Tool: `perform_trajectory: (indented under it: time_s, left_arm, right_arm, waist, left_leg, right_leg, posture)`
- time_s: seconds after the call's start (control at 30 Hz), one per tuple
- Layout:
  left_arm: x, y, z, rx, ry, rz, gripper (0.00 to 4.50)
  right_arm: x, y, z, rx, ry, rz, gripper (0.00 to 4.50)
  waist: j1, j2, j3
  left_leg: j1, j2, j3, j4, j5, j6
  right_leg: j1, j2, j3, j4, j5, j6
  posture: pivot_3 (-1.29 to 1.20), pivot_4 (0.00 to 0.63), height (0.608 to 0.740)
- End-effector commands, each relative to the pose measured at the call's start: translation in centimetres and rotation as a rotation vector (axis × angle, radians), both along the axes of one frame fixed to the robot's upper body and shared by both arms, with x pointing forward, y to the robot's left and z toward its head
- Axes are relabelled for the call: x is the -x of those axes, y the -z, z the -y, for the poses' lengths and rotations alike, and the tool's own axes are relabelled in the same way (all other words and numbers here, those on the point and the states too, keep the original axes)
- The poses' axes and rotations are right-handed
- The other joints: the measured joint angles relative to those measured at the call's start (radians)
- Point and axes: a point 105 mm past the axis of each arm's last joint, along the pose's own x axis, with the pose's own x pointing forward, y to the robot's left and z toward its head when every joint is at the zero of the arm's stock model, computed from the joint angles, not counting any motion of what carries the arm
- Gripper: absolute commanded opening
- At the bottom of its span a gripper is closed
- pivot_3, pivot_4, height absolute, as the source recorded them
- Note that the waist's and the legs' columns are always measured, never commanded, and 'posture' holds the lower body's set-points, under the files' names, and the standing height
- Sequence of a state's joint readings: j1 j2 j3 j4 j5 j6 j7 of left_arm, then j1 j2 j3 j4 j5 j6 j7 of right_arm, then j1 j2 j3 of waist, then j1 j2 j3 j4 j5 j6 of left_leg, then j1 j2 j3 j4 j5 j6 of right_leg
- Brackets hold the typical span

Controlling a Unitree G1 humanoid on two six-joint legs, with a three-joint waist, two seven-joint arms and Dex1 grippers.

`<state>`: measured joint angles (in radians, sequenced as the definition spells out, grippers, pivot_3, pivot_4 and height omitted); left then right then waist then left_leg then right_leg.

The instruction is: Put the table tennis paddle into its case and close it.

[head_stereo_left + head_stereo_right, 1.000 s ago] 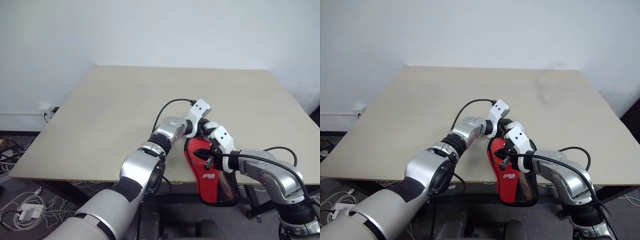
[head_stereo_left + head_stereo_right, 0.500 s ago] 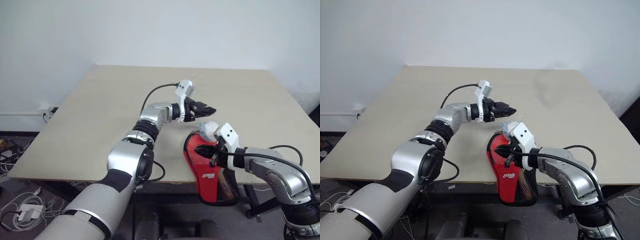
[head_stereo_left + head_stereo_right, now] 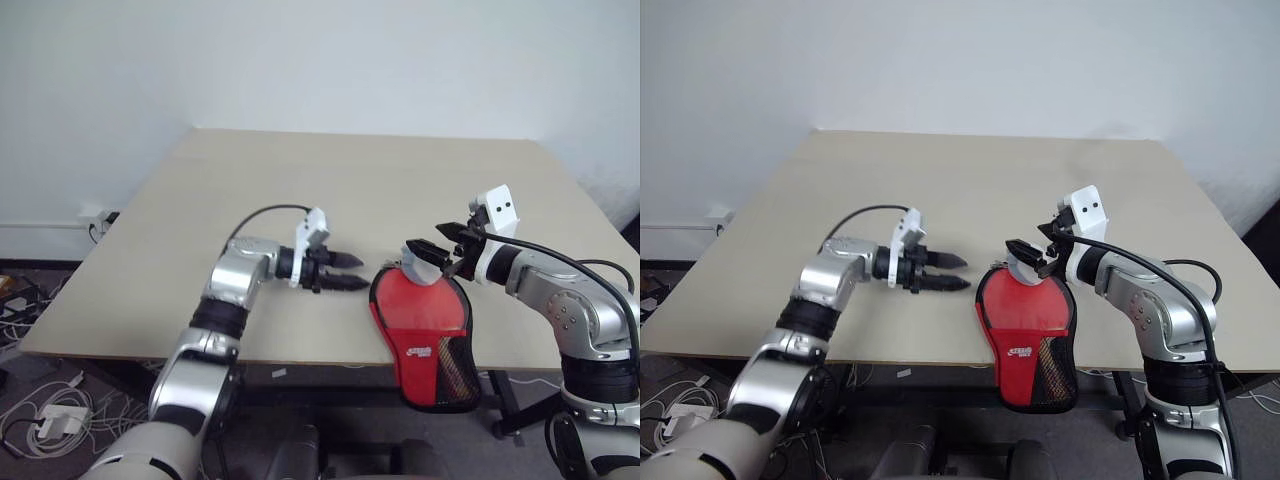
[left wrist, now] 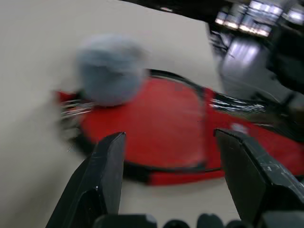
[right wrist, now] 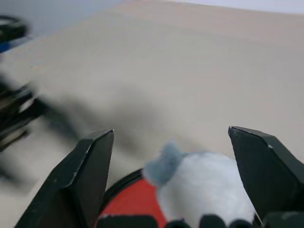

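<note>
The case (image 3: 425, 335) is seen lying closed at the table's (image 3: 300, 200) near edge, its narrow mesh end hanging over. It lies between the two grippers, touched by neither. The left gripper (image 3: 342, 272) is held beside it, fingers parted and empty. The right gripper (image 3: 435, 250) is spread wide above its rounded end, where a blurred whitish fluffy tuft (image 5: 204, 187), possibly a zip pull, is seen.

Beige table (image 3: 250, 200), white wall (image 3: 320, 60), floor cables (image 3: 55, 415) beneath.
</note>
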<state>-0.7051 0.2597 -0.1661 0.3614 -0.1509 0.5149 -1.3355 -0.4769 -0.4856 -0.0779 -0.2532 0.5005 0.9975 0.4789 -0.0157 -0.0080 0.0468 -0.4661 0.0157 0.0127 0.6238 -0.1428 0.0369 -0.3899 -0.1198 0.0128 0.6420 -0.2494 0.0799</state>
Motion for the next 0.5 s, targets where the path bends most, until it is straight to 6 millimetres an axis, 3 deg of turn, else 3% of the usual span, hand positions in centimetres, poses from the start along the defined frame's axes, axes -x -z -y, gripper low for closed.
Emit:
perform_trajectory:
  time_s: [0.03, 0.2, 0.3, 0.5]
  left_arm:
    - [0.8, -1.8, 3.1, 0.048, 0.014, 0.044, 3.12]
    - [2.0, 0.1, 5.7, -0.006, 0.015, 0.033, 3.12]
    - [2.2, 2.4, 6.6, -0.122, 0.007, 0.092, 3.12]
    - [0.5, 5.3, 6.8, -0.252, -0.114, 0.164, 3.12]
  right_arm:
    - [-0.7, -0.2, 0.1, 0.035, 0.023, -0.003, 4.22]
    - [-1.2, 1.1, 0.8, 0.066, 0.068, -0.089, 4.22]
    - [-1.3, 1.2, 0.8, 0.055, 0.079, -0.111, 4.22]
    - [-2.0, 2.0, 1.3, 0.084, 0.140, -0.135, 4.22]
  waist:
    - [0.000, 0.000, 0.000]
    - [-0.007, 0.002, -0.001]
    - [-0.006, 0.002, -0.001]
    - [-0.005, 0.002, -0.001]
  left_leg:
    - [0.000, 0.000, 0.000, 0.000, 0.000, 0.000]
    - [0.001, 0.000, 0.000, 0.000, 0.000, 0.000]
    - [0.001, 0.001, 0.000, 0.000, 0.000, 0.001]
    - [0.001, 0.001, 0.000, 0.001, 0.000, 0.001]
  right_leg:
    - [0.000, 0.000, 0.000, 0.000, 0.000, 0.000]
    - [0.000, 0.001, 0.001, 0.001, 0.000, 0.000]
    - [0.000, 0.002, 0.001, 0.001, 0.000, 0.000]
    - [0.000, 0.002, 0.001, 0.001, 0.000, 0.000]
  posture:
    - [0.00, 0.000, 0.715]
    - [0.00, 0.000, 0.715]
    - [0.00, 0.000, 0.715]
    - [0.00, 0.000, 0.715]
